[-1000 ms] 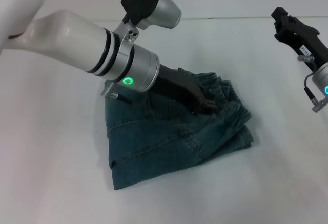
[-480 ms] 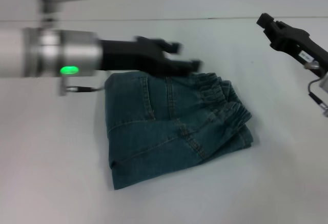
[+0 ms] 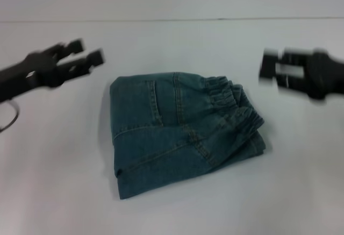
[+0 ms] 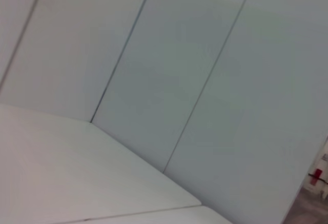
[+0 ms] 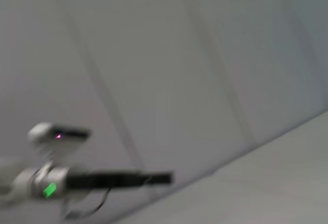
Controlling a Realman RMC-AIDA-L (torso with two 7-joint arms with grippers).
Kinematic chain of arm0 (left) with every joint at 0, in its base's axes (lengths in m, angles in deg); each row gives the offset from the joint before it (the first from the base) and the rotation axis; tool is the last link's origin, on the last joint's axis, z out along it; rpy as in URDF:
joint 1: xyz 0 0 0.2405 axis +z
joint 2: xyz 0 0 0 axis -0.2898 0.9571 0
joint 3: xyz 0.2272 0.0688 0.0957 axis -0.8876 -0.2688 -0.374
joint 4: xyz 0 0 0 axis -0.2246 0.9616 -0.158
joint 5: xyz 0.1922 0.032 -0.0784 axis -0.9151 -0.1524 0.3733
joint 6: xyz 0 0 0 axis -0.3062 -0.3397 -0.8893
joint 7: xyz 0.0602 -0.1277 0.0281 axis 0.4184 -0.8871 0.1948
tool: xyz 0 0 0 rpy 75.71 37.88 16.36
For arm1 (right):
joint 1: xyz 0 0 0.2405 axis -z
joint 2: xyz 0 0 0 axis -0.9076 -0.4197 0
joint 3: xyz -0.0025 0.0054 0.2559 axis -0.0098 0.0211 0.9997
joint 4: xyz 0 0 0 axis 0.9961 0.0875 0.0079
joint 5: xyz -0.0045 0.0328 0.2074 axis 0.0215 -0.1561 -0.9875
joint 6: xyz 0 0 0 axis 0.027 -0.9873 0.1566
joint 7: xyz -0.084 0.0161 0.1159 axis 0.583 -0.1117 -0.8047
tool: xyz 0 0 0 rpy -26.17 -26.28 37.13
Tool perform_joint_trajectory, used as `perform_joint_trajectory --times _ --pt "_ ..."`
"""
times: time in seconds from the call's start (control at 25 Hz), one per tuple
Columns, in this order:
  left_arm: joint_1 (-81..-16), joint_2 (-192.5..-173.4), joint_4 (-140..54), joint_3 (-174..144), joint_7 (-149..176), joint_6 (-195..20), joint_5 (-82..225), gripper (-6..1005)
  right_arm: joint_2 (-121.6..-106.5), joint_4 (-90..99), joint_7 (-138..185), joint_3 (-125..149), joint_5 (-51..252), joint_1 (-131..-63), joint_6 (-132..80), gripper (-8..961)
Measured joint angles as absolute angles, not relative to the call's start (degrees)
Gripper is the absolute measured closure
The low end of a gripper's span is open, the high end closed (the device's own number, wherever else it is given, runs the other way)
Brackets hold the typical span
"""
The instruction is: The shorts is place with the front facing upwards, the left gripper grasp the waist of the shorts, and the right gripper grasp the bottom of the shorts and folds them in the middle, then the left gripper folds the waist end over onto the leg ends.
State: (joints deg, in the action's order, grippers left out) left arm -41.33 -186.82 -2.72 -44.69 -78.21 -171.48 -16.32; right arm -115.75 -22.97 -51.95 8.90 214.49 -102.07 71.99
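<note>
The blue denim shorts (image 3: 183,130) lie folded into a compact stack in the middle of the white table (image 3: 54,181), with the elastic waist bunched on their right side. My left gripper (image 3: 87,52) hovers to the left of the shorts, apart from them, open and holding nothing. My right gripper (image 3: 269,68) hangs to the right of the shorts, clear of the cloth and smeared by motion. The right wrist view shows my left arm (image 5: 77,180) far off against the wall. The left wrist view shows only table and wall.
Grey wall panels (image 4: 205,80) stand behind the table's far edge (image 3: 172,20). Bare white tabletop surrounds the shorts on every side.
My left gripper let go of the waist end, lifted and swung away to the left. The right gripper rose higher at the right. The shorts stay folded.
</note>
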Motion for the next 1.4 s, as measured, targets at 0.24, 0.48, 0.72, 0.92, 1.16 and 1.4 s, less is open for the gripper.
perform_joint_trajectory --times 0.24,0.48,0.72,0.92,1.16,1.4 --pt "-37.9 -186.45 -1.4 -44.0 -76.3 -175.5 -20.6 65 -116.24 -30.9 -55.3 -3.4 214.5 -98.2 73.5 347" --pt "-37.6 -186.19 0.4 -43.4 -77.7 -176.2 -28.3 65 -116.72 -32.2 -55.8 -4.5 214.5 -96.5 72.8 208" --pt "-38.0 -186.06 0.9 -43.1 -78.8 -176.4 -31.7 65 -117.0 -32.3 -55.8 -4.7 214.5 -96.0 71.7 85" --pt "-38.6 -185.96 4.1 -43.4 -80.9 -179.4 -34.5 65 -117.0 -32.4 -56.1 -4.9 214.6 -96.0 70.6 85" --pt "-39.7 -185.57 4.9 -43.6 -81.1 -182.4 -36.6 65 -117.13 -32.2 -57.7 -8.2 214.6 -95.9 67.6 85" --pt "-40.2 -185.35 4.9 -43.6 -81.2 -183.6 -37.6 65 -117.54 -32.3 -58.1 -9.6 214.6 -95.9 67.0 85"
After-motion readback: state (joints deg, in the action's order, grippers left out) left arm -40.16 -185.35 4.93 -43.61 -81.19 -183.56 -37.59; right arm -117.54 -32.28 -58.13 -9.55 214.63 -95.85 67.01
